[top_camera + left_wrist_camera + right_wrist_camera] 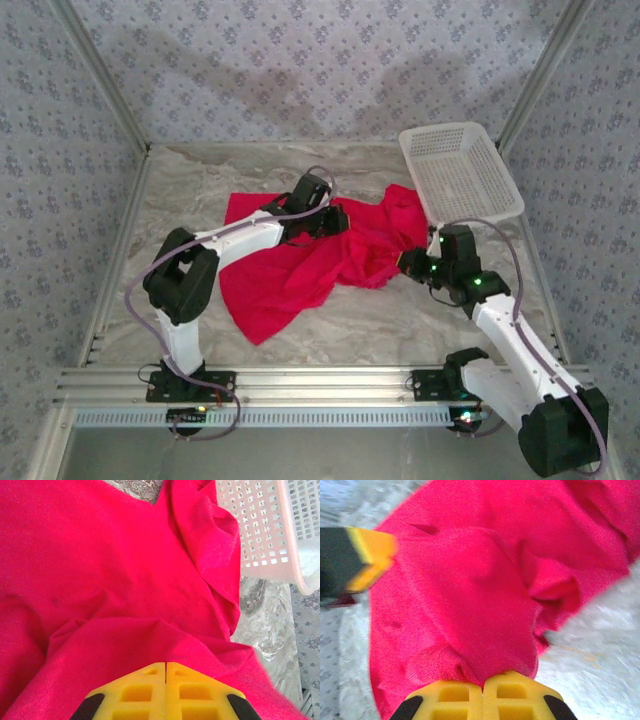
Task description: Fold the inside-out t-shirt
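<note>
Red soft cloth, the inside-out t-shirt (290, 275), is lying crumpled on the table, spreading between both sets of jaws and out to the left of the left ones. Left gripper (166, 666) is clenching: its yellow fingers are pressing flat together and a raised fold of the shirt is bunching right over their tips, so it is gripping cloth. Right gripper (483, 679) is also clamping tight, pinching a gathered wad of red cloth in the seam between its fingers. Ahead of the right jaws the shirt is humping up in folds. Off to their upper left, one orange-and-black finger (365, 555) of the left gripper is poking in at the cloth edge. White plastic mesh basket (265, 525) is sitting ahead and right of the left jaws, tilted, just beside a bunched flap of the shirt; cannot tell if touching. Marbled grey table (600, 645) is showing bare to the right of the right jaws. Patterned walls (320, 60) are standing beyond the basket.
</note>
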